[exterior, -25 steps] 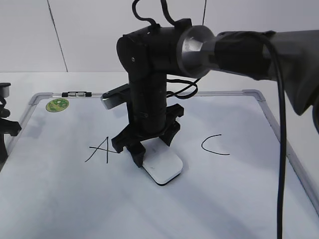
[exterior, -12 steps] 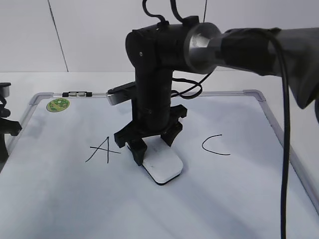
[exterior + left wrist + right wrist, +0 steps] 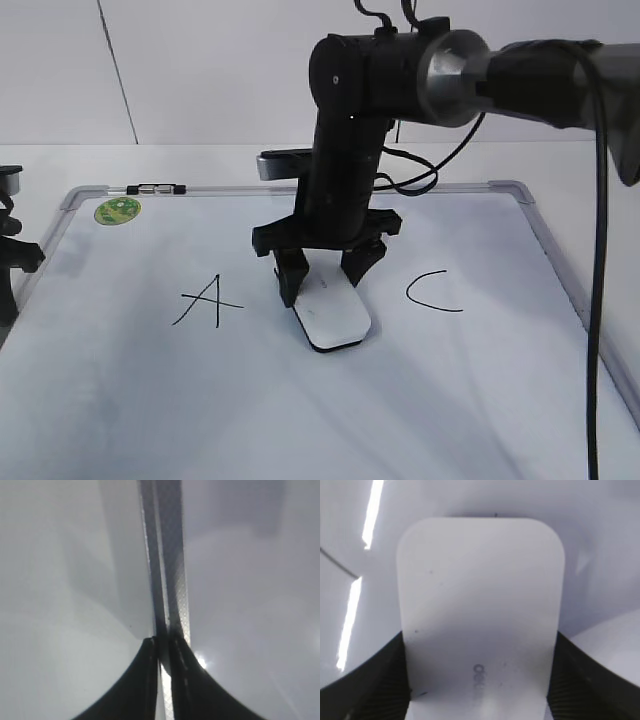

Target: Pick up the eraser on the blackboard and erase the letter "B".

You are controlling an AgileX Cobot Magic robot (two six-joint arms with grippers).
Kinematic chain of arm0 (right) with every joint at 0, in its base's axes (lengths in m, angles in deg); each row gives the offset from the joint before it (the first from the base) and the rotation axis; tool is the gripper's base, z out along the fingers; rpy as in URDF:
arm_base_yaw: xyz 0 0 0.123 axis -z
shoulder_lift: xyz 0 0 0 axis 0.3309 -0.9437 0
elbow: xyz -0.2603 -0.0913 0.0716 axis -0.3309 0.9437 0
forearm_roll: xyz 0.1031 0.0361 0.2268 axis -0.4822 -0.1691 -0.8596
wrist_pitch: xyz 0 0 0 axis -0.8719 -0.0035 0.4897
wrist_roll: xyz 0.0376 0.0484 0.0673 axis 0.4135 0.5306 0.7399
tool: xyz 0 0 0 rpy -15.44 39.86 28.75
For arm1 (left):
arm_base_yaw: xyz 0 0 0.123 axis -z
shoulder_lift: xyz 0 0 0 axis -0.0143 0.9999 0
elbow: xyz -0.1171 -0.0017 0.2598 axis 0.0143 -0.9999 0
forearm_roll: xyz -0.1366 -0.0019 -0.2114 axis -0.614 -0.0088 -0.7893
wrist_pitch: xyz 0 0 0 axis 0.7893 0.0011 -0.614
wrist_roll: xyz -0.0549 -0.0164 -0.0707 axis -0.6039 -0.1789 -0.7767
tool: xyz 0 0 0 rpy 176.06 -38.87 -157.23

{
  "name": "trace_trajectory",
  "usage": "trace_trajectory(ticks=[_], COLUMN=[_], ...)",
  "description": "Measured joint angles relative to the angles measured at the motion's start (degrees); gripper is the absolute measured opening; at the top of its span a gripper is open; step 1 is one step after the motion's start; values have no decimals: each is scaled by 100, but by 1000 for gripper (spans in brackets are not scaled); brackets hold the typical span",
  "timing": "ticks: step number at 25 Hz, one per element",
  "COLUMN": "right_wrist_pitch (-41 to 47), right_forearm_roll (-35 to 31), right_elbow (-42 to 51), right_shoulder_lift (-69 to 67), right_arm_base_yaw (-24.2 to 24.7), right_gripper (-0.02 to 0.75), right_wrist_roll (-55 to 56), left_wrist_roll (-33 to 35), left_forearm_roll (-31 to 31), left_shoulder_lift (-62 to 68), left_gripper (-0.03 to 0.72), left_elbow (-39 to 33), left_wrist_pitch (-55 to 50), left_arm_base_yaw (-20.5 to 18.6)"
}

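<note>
The whiteboard lies flat with a black "A" on its left and a black "C" on its right. No letter "B" shows between them. The white eraser rests on the board there. My right gripper stands over it, shut on its far end. In the right wrist view the eraser fills the frame, with both black fingers against its sides. My left gripper is shut and empty over the board's grey frame.
A round green magnet sits in the board's far left corner, next to a small clip on the frame. Part of the left arm shows at the left edge. The right arm's cable hangs at the right.
My right arm has swung to the right and turned. The eraser in its grip has slid a little right and away, turning with it. The left arm has not moved.
</note>
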Motion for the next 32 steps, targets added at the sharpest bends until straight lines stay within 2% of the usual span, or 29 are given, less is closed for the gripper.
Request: trace_trajectory(ticks=[12, 24, 32], right_wrist_pitch=[67, 300, 273], right_forearm_roll=[619, 639, 1055], right_elbow=[-759, -1023, -1048], right_shoulder_lift=[-300, -524, -536], right_arm_base_yaw=[425, 391, 31], right_gripper=[523, 523, 523], right_wrist_roll=[243, 241, 176], left_wrist_roll=[0, 0, 0], left_forearm_roll=[-10, -10, 11], left_shoulder_lift=[0, 0, 0], left_gripper=[28, 28, 28], left_elbow=[0, 0, 0], left_wrist_pitch=[0, 0, 0], left_arm_base_yaw=[0, 0, 0])
